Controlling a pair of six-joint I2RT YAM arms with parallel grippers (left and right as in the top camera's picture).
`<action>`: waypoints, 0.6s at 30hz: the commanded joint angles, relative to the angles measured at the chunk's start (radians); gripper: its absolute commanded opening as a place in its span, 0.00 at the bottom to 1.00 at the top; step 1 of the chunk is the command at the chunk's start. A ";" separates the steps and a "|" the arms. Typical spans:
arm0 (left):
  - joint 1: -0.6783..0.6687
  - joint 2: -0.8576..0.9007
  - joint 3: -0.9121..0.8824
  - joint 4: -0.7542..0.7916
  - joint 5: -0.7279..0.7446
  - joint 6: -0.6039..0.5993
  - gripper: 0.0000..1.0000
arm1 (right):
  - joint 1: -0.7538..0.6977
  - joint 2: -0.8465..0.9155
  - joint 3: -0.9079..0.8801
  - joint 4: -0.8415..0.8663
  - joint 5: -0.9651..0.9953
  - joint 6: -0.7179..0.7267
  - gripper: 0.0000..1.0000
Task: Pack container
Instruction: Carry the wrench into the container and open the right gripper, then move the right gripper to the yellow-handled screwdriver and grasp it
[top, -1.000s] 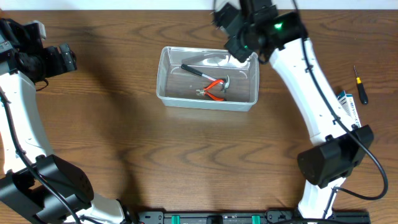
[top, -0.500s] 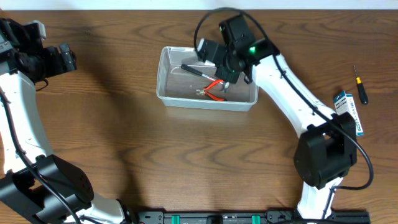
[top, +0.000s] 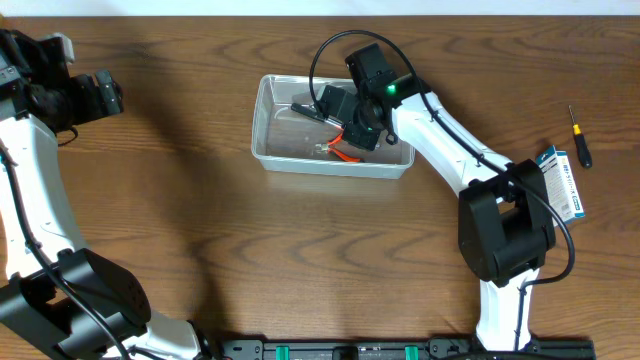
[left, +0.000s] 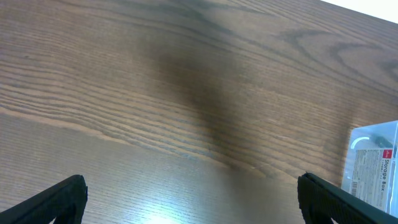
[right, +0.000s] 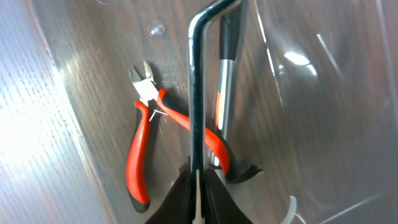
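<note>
The clear plastic container (top: 262, 150) stands at the table's middle back. Inside lie red-handled cutting pliers (top: 345, 153) and a small hammer with a black grip (top: 305, 110). My right gripper (top: 345, 120) reaches into the container and is shut on a dark L-shaped hex key (right: 196, 93). In the right wrist view the fingers (right: 199, 180) pinch the key's long leg above the pliers (right: 140, 155) and the hammer's shaft (right: 225, 93), with the container wall (right: 311, 93) at right. My left gripper (top: 115, 95) is open and empty (left: 193, 199) at the far left; a container corner (left: 373, 162) shows at right.
A black screwdriver (top: 579, 135) and a small blue-and-white box (top: 563, 182) lie on the wooden table at the right edge. The right arm's base stands at the front right.
My right gripper has moved from above the container's back right corner down and left into the container, over the pliers and hammer. The left arm has not moved.
</note>
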 joint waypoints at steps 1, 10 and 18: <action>0.000 0.000 0.014 -0.003 0.013 -0.006 0.98 | 0.004 0.014 -0.001 0.006 -0.031 0.024 0.17; 0.000 0.000 0.014 -0.003 0.013 -0.006 0.98 | 0.004 0.013 0.008 0.021 -0.031 0.096 0.73; 0.000 0.000 0.014 -0.003 0.013 -0.006 0.98 | -0.003 0.008 0.302 -0.142 0.034 0.301 0.72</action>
